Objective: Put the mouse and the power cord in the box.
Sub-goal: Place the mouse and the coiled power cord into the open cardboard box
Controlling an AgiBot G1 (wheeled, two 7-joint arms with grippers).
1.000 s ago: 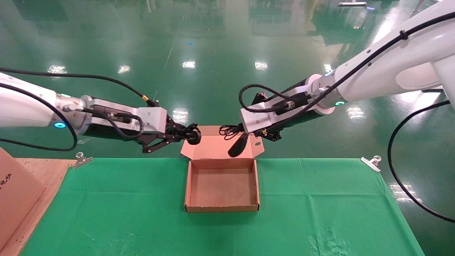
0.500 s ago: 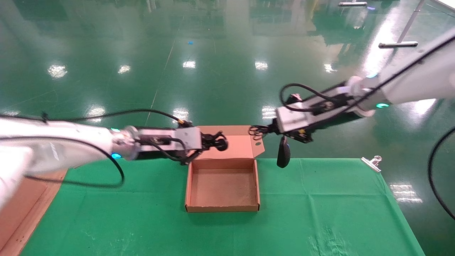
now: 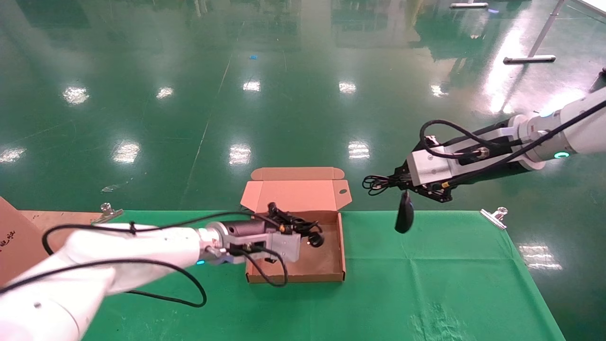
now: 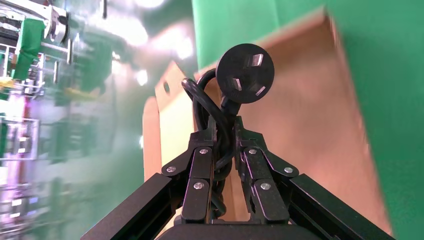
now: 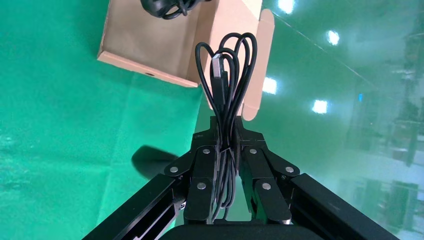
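The left gripper [image 3: 303, 232] reaches over the open box [image 3: 343, 255], fingers pinching the bundled power cord [image 4: 225, 120], whose round plug [image 4: 245, 73] hangs above the box floor. At the box's two o'clock, the right gripper [image 3: 395, 182] pinches the looped wire [image 5: 226, 75], and the mouse [image 3: 405, 218] dangles below over the table's far edge [image 3: 440, 214].

one box [image 3: 343, 251], one mouse [image 3: 404, 218], one power cord [image 3: 310, 235], seemingly two clips [image 3: 493, 217].
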